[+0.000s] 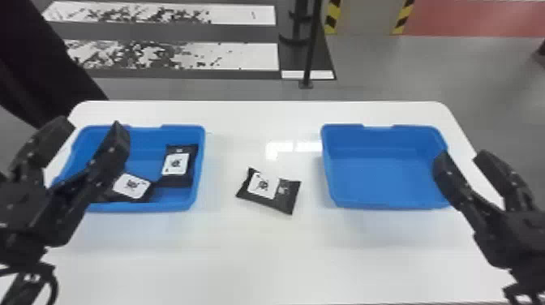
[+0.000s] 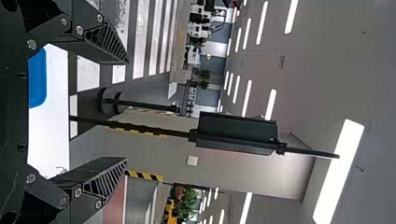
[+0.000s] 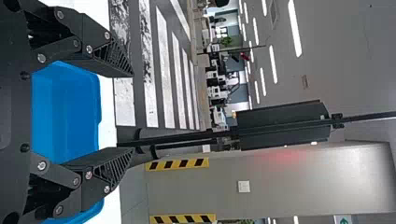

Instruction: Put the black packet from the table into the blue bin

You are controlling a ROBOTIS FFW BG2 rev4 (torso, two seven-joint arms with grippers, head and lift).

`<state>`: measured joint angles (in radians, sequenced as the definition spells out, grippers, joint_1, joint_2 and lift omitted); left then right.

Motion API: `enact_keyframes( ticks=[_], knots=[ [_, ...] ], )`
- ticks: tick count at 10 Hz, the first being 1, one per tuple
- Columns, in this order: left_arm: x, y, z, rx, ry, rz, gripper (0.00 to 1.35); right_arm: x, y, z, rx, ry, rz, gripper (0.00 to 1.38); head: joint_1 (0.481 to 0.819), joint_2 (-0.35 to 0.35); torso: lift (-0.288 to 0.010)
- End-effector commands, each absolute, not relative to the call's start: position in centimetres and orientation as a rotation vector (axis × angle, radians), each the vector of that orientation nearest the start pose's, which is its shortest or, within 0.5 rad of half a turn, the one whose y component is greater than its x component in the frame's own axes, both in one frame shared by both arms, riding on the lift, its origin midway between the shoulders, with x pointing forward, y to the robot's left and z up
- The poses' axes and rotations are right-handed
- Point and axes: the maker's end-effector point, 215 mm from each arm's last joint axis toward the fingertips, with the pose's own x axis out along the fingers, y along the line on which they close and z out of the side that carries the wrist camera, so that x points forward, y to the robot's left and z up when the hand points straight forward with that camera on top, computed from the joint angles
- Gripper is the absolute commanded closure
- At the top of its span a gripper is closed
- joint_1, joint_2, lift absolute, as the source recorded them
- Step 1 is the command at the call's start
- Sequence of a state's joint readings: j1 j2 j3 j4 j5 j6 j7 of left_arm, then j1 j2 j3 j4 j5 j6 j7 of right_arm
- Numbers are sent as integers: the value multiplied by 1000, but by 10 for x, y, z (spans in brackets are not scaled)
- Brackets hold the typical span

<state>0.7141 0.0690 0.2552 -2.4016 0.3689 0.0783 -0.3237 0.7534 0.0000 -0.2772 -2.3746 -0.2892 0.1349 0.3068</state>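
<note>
White table point(image 1: 263, 251), its far corners rounded, with bare surface running from the packets' side toward the near edge. Left bin point(image 1: 142, 207) and right bin point(image 1: 381, 174), both blue, stand well apart, inside the far edge. Left gripper point(image 1: 93, 125), fingers spread, shows over the left bin's outer side; right gripper point(image 1: 462, 155), likewise parted, at the right bin's outer edge. Black packet point(image 1: 292, 198) lies flat between the bins, touching neither, white surface all around it. First binned packet point(image 1: 175, 164) and second binned packet point(image 1: 131, 186) lie in the left bin.

The blue bins point(image 1: 385, 174) look smooth plastic — the table point(image 1: 243, 255), glossy.
</note>
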Motion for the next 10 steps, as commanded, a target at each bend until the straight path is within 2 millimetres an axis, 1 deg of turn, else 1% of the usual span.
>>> enact_keyframes(
  ticks=[1,4,7,8,9,10],
  knots=[
    [385,263,-227,-131,-96,-219,318,373,-284,-281,114,39,123,502,695,-31,-110],
    [386,260,-227,-129,-97,-221,318,374,-284,-278,113,29,123,502,695,-32,-110],
    [392,242,-227,-109,-95,-253,318,374,-284,-278,113,29,123,502,695,-44,-110],
    [395,227,-237,-100,-71,-283,318,374,-285,-281,114,34,122,502,695,-54,-110],
    [400,200,-251,-126,-45,-341,318,375,-285,-280,113,32,122,502,695,-63,-110],
    [403,182,-259,-127,-29,-379,318,376,-285,-281,114,32,121,502,695,-90,-110]
  ],
)
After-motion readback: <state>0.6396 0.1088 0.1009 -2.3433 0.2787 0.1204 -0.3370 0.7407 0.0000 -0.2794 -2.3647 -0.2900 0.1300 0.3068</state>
